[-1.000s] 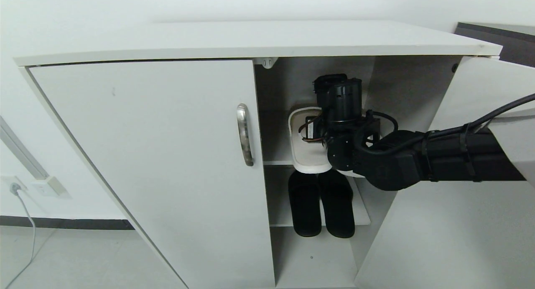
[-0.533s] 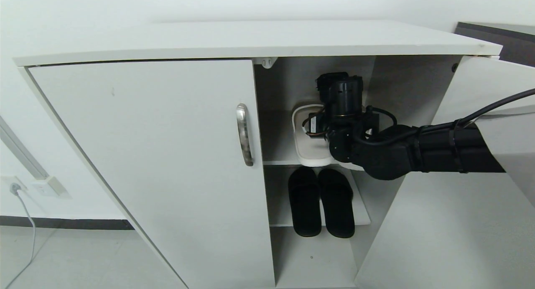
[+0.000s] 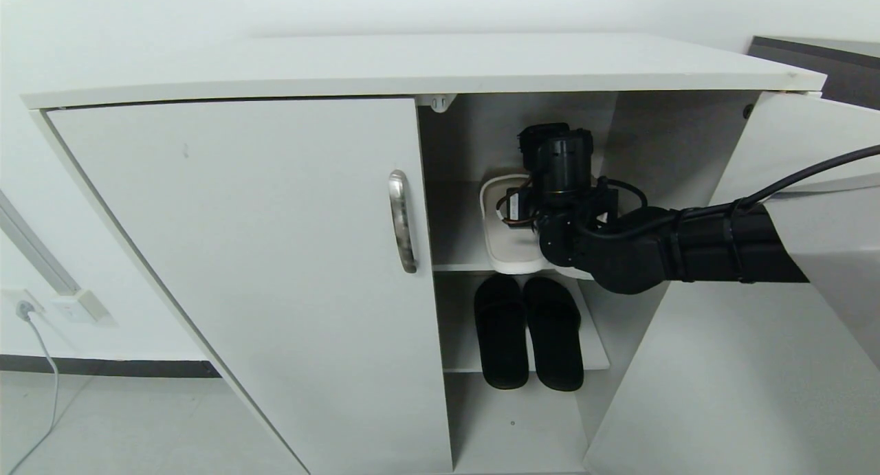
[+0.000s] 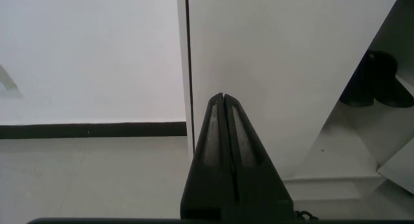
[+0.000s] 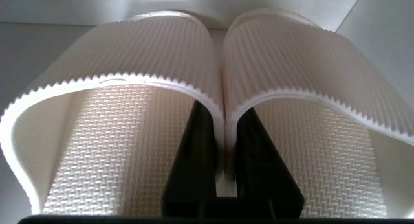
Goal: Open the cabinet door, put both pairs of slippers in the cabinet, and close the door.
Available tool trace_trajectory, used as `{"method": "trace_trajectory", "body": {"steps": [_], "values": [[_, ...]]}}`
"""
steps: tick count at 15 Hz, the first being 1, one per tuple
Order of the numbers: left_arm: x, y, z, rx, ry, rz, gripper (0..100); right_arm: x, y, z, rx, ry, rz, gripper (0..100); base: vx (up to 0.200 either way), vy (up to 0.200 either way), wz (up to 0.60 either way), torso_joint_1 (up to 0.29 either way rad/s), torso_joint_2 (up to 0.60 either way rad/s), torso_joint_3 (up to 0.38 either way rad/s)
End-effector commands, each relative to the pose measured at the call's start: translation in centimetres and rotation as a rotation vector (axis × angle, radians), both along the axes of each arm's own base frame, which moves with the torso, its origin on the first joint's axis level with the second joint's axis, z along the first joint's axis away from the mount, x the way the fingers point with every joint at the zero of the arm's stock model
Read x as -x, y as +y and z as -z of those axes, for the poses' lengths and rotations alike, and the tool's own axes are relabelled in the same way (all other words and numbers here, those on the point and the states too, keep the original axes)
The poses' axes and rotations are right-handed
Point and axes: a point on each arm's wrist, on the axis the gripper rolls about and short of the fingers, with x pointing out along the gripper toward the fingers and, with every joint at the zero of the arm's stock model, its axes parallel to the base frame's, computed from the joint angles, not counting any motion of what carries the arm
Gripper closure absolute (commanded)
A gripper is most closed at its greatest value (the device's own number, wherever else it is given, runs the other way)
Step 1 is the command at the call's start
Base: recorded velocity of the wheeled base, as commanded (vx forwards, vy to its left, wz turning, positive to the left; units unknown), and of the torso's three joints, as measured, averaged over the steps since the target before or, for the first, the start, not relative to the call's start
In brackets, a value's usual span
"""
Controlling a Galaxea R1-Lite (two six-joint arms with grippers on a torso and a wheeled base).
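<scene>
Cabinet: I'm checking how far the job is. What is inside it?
Black slippers lie on the lower shelf; white slippers sit on the upper shelf, right gripper fingers shut on their inner edges. The closed left door hides the other half.

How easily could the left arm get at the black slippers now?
Probably yes: the black slippers lie on the lower shelf behind the open side, nothing before them. The right gripper grips the white slippers one shelf up. The left gripper must skirt the shut door.

Ribbed rubbery white slippers (image 5: 116, 62); matt cabinet (image 3: 412, 62); brushed-metal handle (image 3: 403, 221).
</scene>
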Motion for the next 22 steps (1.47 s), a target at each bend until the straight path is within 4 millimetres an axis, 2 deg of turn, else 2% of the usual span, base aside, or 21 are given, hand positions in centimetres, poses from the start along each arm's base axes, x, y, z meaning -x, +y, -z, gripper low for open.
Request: {"method": "trace_trajectory", "body": {"steps": [1, 5, 6, 10, 14, 22], "values": [[0.0, 0.0, 0.0, 0.0, 0.0, 0.001, 100, -0.1, 0.1, 0.1, 0.001, 0.002, 0.0, 100, 0.0, 0.0, 0.0, 0.0, 0.0, 0.0], [0.0, 0.0, 0.0, 0.0, 0.0, -0.001, 100, -0.1, 0.1, 0.4, 0.005, 0.006, 0.0, 100, 0.0, 0.0, 0.0, 0.0, 0.0, 0.0], [0.0, 0.0, 0.0, 0.0, 0.0, -0.001, 100, -0.1, 0.1, 0.4, 0.005, 0.006, -0.001, 0, 0.0, 0.0, 0.0, 0.0, 0.0, 0.0], [0.0, 0.0, 0.0, 0.0, 0.0, -0.001, 100, 0.2, 0.0, 0.3, 0.007, 0.01, -0.001, 0, 0.0, 0.0, 0.0, 0.0, 0.0, 0.0], [0.0, 0.0, 0.0, 0.0, 0.0, -0.001, 100, 2.4, -0.6, -0.4, 0.009, 0.018, -0.018, 0, 0.0, 0.0, 0.0, 0.0, 0.0, 0.0], [0.0, 0.0, 0.0, 0.0, 0.0, 0.001, 100, 9.3, -1.4, -1.0, -0.026, -0.015, -0.12, 0, 0.0, 0.0, 0.0, 0.0, 0.0, 0.0]]}}
